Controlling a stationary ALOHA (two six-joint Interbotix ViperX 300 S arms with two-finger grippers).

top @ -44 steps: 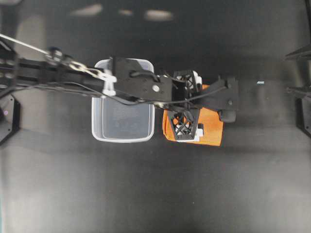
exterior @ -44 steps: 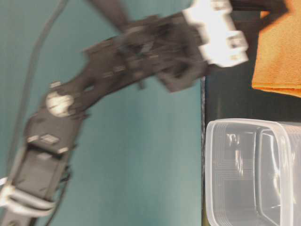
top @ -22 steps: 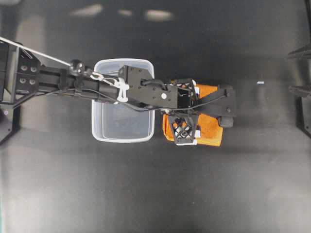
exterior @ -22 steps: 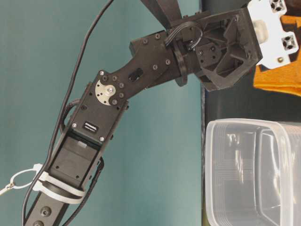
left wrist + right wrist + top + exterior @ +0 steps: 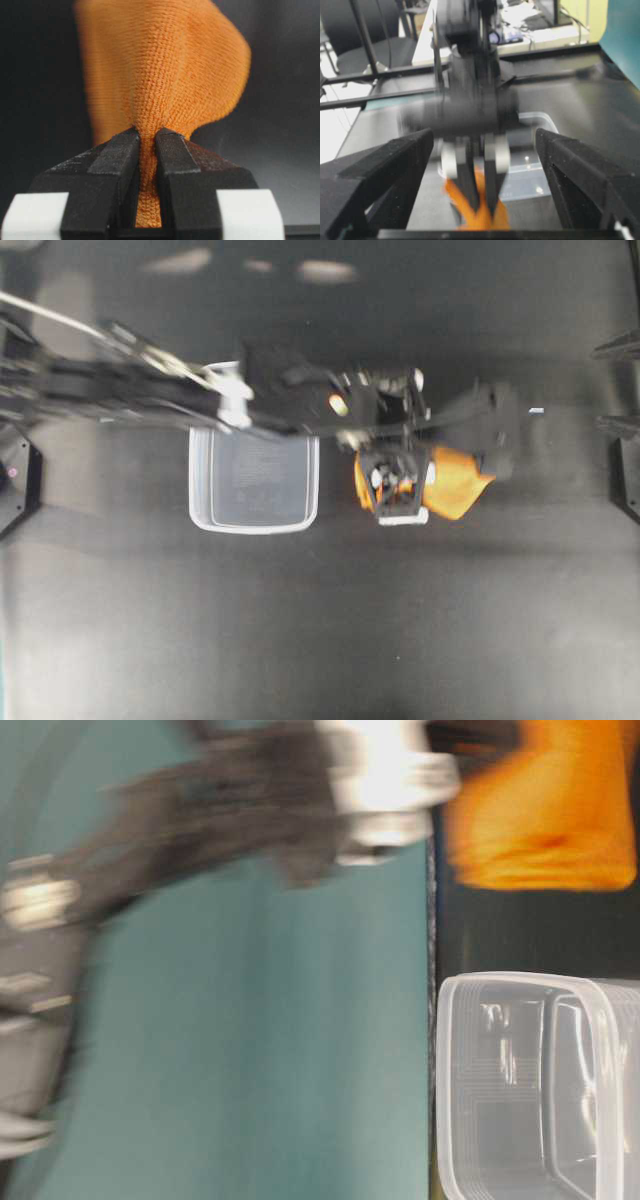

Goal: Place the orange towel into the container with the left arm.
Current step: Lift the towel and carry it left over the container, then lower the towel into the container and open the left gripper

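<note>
A dark matte table (image 5: 330, 620) spreads under me, with a teal wall behind it in the table-level view and chairs and cluttered desks beyond it in my right wrist view. My left arm (image 5: 120, 390) stretches from the left edge of the overhead view across the upper part of the clear plastic container (image 5: 253, 525), smeared by motion blur. My left gripper (image 5: 148, 145) points down just to the right of the container. Its two black fingers (image 5: 112, 155) are pinched tight on a fold of the orange towel (image 5: 165, 70), and the knitted cloth bunches up between the pads and fans out beyond them. In the overhead view the towel (image 5: 455, 483) shows as a crumpled orange lump beside the container (image 5: 520, 1090), outside its rim and not touching it. I cannot tell from these views whether the towel's lower part touches the table. The container looks empty in the table-level view. My right gripper (image 5: 480, 185) sits well apart, its wide black fingers (image 5: 385, 165) spread far apart with nothing between them, framing the left gripper (image 5: 476, 165) and the towel (image 5: 475, 212) ahead.
</note>
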